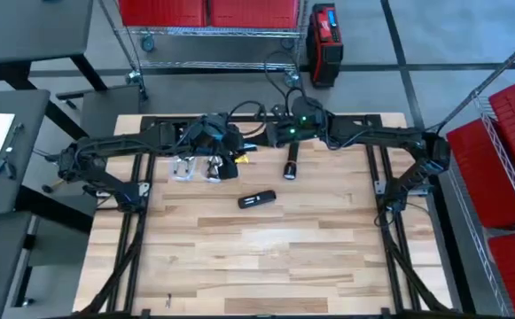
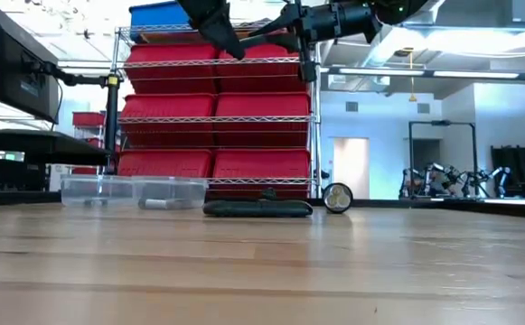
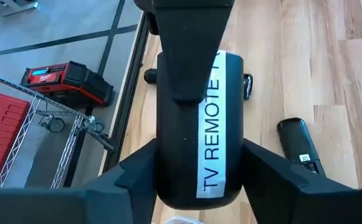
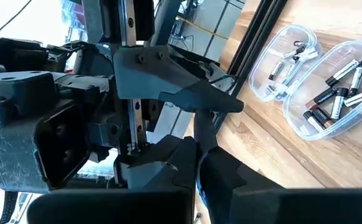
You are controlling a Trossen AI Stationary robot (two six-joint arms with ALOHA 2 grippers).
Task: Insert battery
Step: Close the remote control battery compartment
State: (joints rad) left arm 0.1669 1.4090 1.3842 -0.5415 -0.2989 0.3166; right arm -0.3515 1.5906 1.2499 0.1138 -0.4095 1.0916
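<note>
- A wooden desk (image 1: 266,257) is seen from above, with two dark robot arms reaching in from its left and right sides and meeting over the far edge.
- The left gripper (image 1: 214,140) hangs above the far part of the desk, left of centre. Its fingers (image 3: 131,180) are closed on a black remote-control body labelled "TV REMOTE" (image 3: 213,124), held up off the desk.
- The right gripper (image 1: 279,133) is raised over the far edge near the middle, close beside the left one. In the right wrist view its fingers (image 4: 218,168) stand close together on what looks like a thin dark piece, but I cannot tell whether they actually grip anything.
- Two clear plastic trays (image 1: 195,168) sit side by side on the desk near the far edge, directly under the left gripper. Both hold loose batteries (image 4: 339,93), some with silver ends and some with dark bodies.
- A black flashlight (image 1: 291,162) lies on the desk near the far edge, just right of the trays, with its lens pointing toward the front edge.
- A flat black remote part (image 1: 256,199) lies on the desk closer to the centre, in front of the trays and flashlight and apart from both.
- Beyond the far edge stand a wire shelf with red bins (image 2: 217,108) and a red and black box on the floor (image 1: 324,42).
</note>
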